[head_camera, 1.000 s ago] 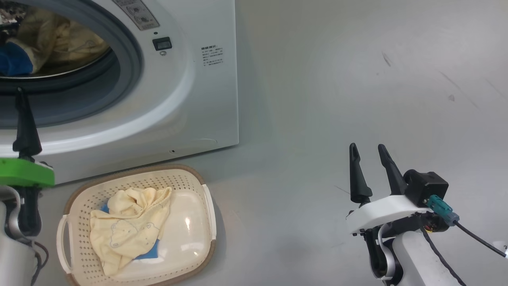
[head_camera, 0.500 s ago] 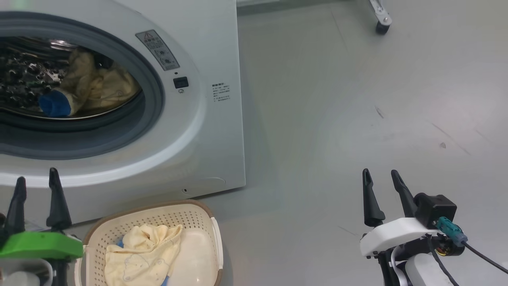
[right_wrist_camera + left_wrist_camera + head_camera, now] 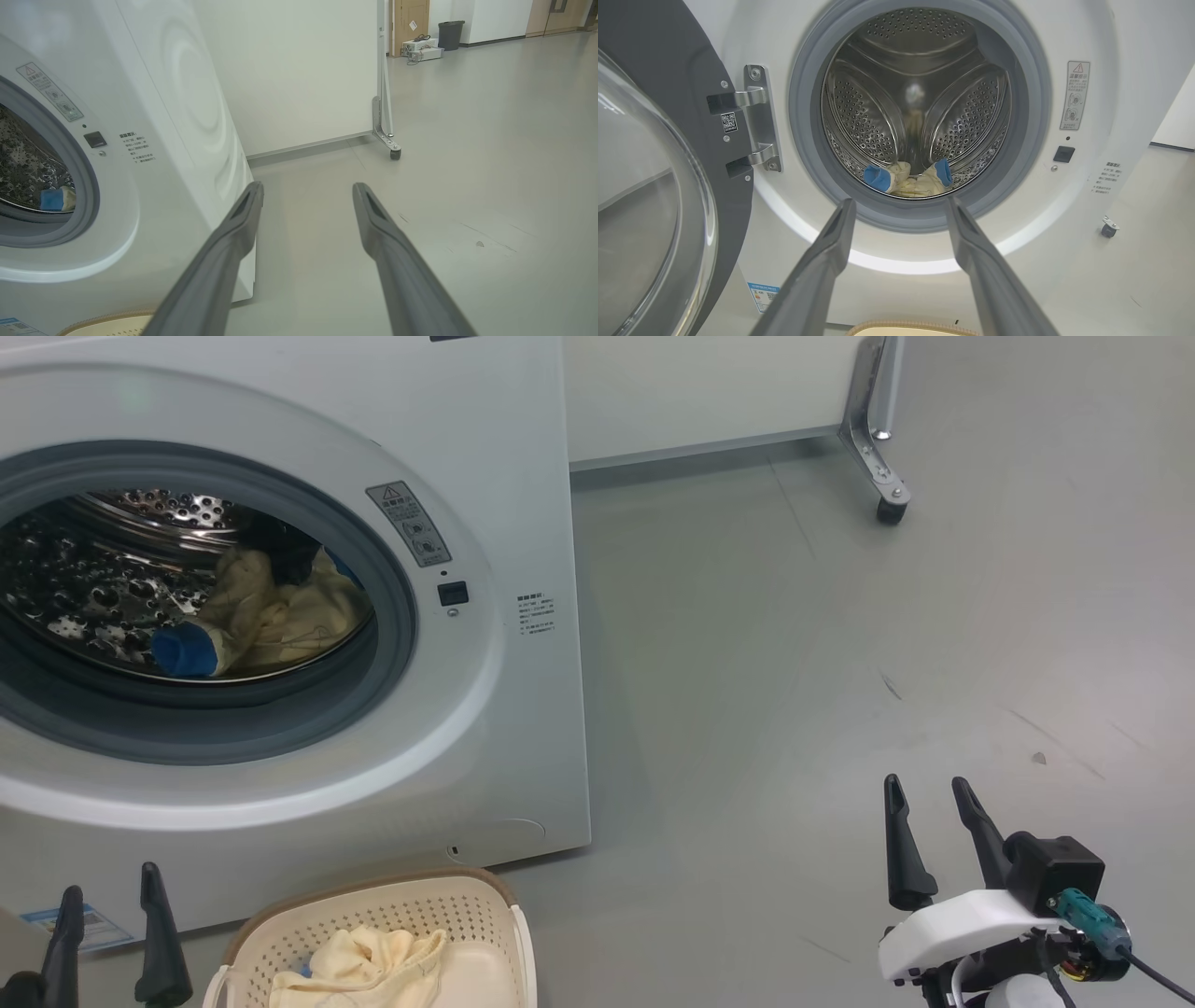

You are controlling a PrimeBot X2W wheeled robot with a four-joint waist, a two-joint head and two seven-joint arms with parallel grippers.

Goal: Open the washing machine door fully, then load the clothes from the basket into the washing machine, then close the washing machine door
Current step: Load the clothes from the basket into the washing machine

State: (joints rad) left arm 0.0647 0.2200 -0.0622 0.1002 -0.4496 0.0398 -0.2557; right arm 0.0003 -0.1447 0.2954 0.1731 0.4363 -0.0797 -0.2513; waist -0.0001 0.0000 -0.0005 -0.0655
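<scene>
Left gripper [image 3: 110,896] and right gripper [image 3: 927,789] held empty before the open washing machine [image 3: 509,476].

Each pair of dark fingers is spread wide with nothing between, the left at the near left, the right at the near right over grey floor [image 3: 794,663]. The cream basket [image 3: 448,907], perforated and brown-rimmed, is set just in front of the white machine, pale yellow clothes [image 3: 373,969] heaped inside. More yellow and blue cloth is seen in the steel drum [image 3: 915,74], ringed by a grey seal [image 3: 397,616]. The washing machine door [image 3: 658,88], black-rimmed with bulging clear glass, is swung open at the left.
</scene>
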